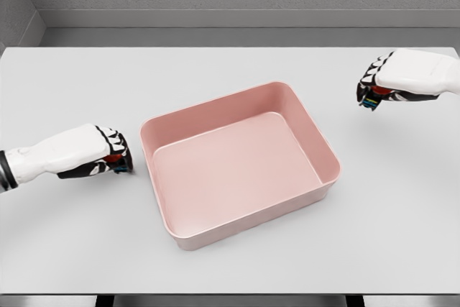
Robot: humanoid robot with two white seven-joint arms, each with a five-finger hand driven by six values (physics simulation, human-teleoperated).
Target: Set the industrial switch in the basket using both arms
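Basket (239,170): pink, mid-table, empty.
Switch: partly seen in the curled fingers of both hands.
Left hand (108,154): beside basket's left wall, fingers curled, contents partly visible.
Right hand (377,88): far right, curled likewise.
Risk: basket nudged by left hand.

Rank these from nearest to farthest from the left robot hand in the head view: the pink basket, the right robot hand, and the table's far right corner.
1. Pink basket, just right of the left robot hand.
2. Right robot hand, across the basket, upper right.
3. Table's far right corner, beyond it.
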